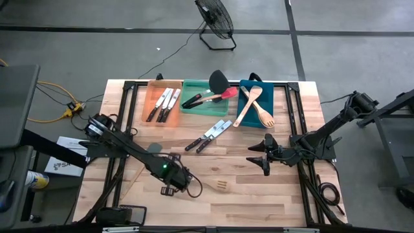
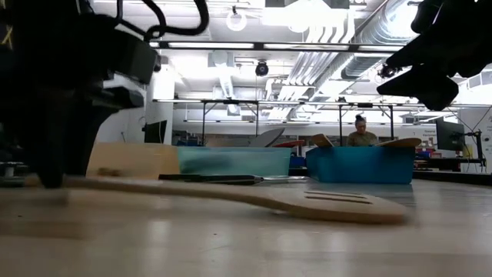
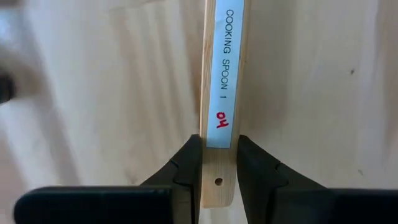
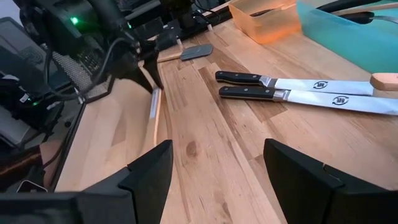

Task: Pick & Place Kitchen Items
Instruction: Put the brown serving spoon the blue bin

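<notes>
The left gripper (image 1: pixel 187 188) is standing low over the near part of the wooden table (image 1: pixel 259 194), its two dark fingers (image 3: pixel 186 171) closed on the handle of a pale wooden slotted turner (image 1: pixel 217 186). The turner is held in the gripper, its handle bearing a label reading "COOKING SPOON 1", its slotted head pointing toward the right arm. The right gripper (image 1: pixel 266 160) is hovering near the table's middle right with its jaws spread wide and holding nothing. Two black-handled knives (image 1: pixel 208 134) are lying side by side on the table just in front of the green tray (image 1: pixel 187 107). Behind them, the orange tray (image 1: pixel 150 100) is holding more knives, and the blue tray (image 1: pixel 244 110) is holding wooden utensils.
</notes>
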